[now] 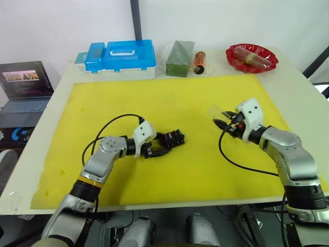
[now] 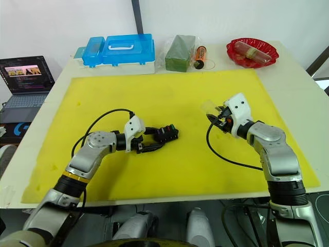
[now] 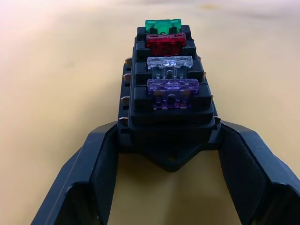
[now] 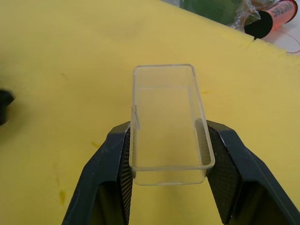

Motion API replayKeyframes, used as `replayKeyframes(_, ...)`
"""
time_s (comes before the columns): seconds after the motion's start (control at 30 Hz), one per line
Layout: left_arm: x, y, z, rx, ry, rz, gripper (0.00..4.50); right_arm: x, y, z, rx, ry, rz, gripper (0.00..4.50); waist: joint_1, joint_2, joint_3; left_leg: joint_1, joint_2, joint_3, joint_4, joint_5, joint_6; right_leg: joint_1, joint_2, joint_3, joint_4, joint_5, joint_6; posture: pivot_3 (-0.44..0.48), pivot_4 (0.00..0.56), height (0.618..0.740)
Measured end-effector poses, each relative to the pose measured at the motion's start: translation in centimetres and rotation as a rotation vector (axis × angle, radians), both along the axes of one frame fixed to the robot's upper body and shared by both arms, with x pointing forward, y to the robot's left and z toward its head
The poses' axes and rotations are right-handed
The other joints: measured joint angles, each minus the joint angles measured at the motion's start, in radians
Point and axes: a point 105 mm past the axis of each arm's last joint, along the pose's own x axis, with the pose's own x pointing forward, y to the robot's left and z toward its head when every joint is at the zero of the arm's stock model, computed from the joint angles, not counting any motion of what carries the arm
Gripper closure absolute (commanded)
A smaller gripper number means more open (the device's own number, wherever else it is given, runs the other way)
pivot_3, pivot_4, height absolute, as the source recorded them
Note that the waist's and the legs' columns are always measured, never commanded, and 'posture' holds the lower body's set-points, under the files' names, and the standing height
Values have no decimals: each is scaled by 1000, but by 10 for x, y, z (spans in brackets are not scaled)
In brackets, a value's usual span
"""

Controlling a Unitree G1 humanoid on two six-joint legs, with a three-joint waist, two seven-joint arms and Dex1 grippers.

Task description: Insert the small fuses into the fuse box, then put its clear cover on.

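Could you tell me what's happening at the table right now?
The left hand grips the fuse box on the yellow mat, with all four small fuses already seated in it. The right hand holds the clear cover off to the side, not yet fitted on the box.

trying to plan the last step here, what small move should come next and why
Probably bring the right hand, shut on the small transparent rectangular plastic cover, across toward the small black plastic fuse box and line it up above. All four small plastic fuses, green, red, pale clear and purple, already sit in slots, and the left hand steadies the box.
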Motion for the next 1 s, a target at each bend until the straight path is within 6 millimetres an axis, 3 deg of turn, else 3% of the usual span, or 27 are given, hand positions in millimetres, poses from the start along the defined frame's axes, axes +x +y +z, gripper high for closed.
replayKeyframes(0.2, -4, -14, -7, 25, -9, -189, 1729, -5, 7, 3, 5, -2, 50, 2694, -1, -1, 0, 0, 0, 0, 0, 0, 0, 0, 0, 0, 0, 0, 0, 0, 150, 740)
replayKeyframes(0.37, 2, -19, -7, 28, -35, -213, 60, -8, 8, 2, 0, 4, 56, 2694, -2, -1, 0, 0, 0, 0, 0, 0, 0, 0, 0, 0, 0, 0, 0, 0, 150, 740)
replayKeyframes(0.73, -5, -14, -11, -30, -64, -107, 20, -12, 6, -3, -4, 23, 49, 2694, -4, -1, 0, 1, 0, 0, 0, 0, 0, 0, 0, 0, 1, 0, 0, 0, 150, 740)
replayKeyframes(1.0, -7, -25, -15, -50, -70, -38, 20, -12, 6, -3, -5, 21, 49, 2694, 3, 0, 0, 1, 0, -1, 1, 0, 0, 1, 0, 0, 1, 0, 0, 0, 150, 740)
